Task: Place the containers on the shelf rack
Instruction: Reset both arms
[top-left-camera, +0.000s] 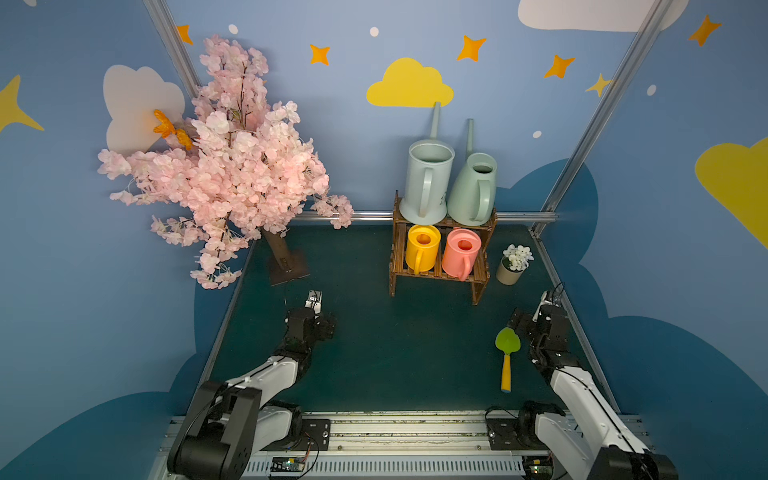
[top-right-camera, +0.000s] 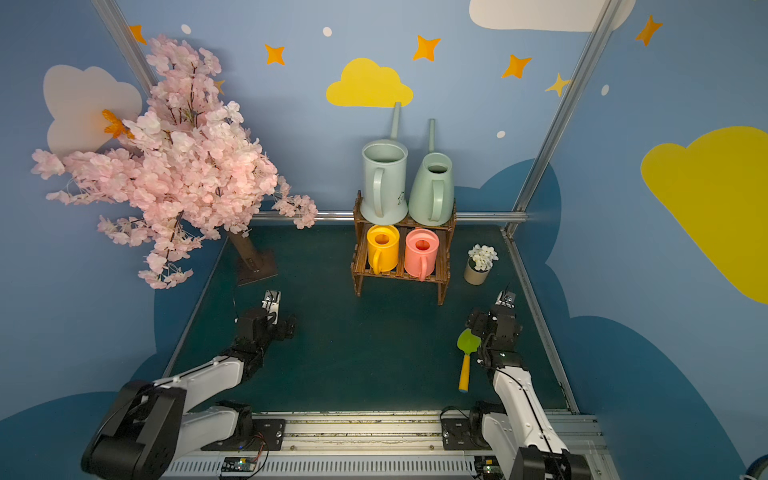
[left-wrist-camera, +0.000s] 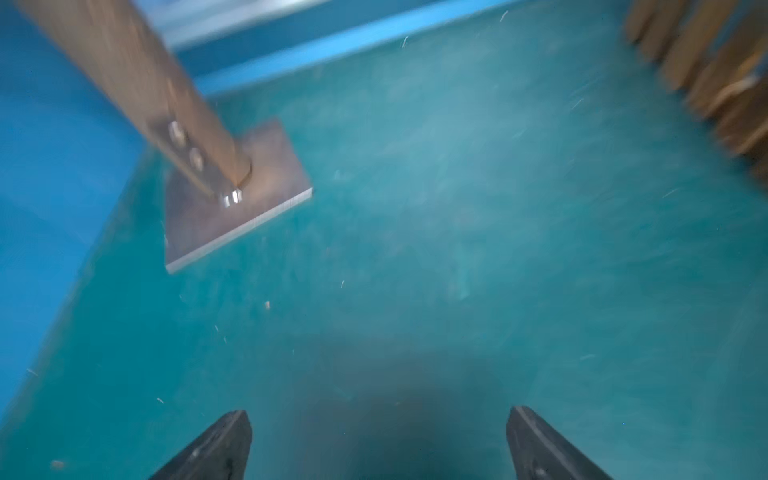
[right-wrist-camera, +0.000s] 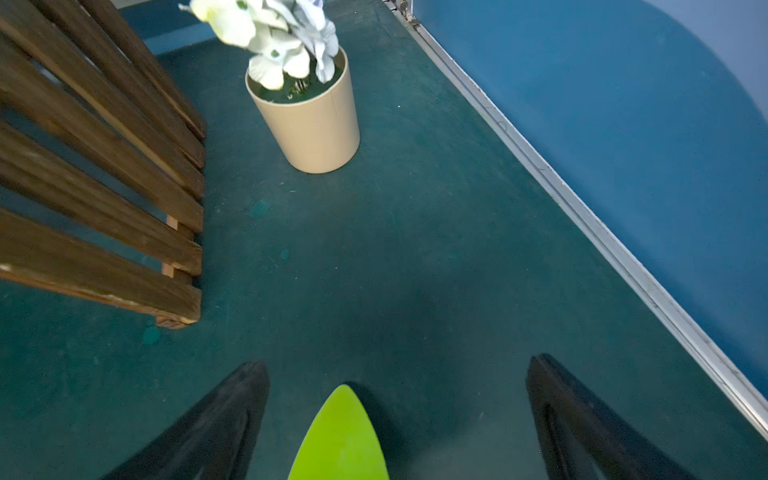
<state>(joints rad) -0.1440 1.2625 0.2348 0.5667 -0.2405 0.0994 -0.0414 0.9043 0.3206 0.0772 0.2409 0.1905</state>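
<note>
On the upper tier of the small dark-brown slatted wooden rack (top-left-camera: 395, 270), upright side by side, the tall pale blue-grey cylindrical plastic watering can (top-left-camera: 426, 183) and the tall mint-green conical watering can (top-left-camera: 471, 191); on the lower tier, the small yellow can (top-left-camera: 422, 249) and the small salmon-pink can (top-left-camera: 460, 251). Well apart, nearer the front, left gripper (left-wrist-camera: 379, 415) spread wide and empty near the brown tree base (left-wrist-camera: 249, 208), right gripper (right-wrist-camera: 397, 361) equally wide, holding nothing, by the blade of a green-and-yellow trowel (top-left-camera: 507, 353).

Left wrist view smears badly: the shelf rack (left-wrist-camera: 706, 75) is a brown blur, cut off at the edge. Right wrist view crops the trowel (right-wrist-camera: 340, 440) to its green tip, handle out of frame.
</note>
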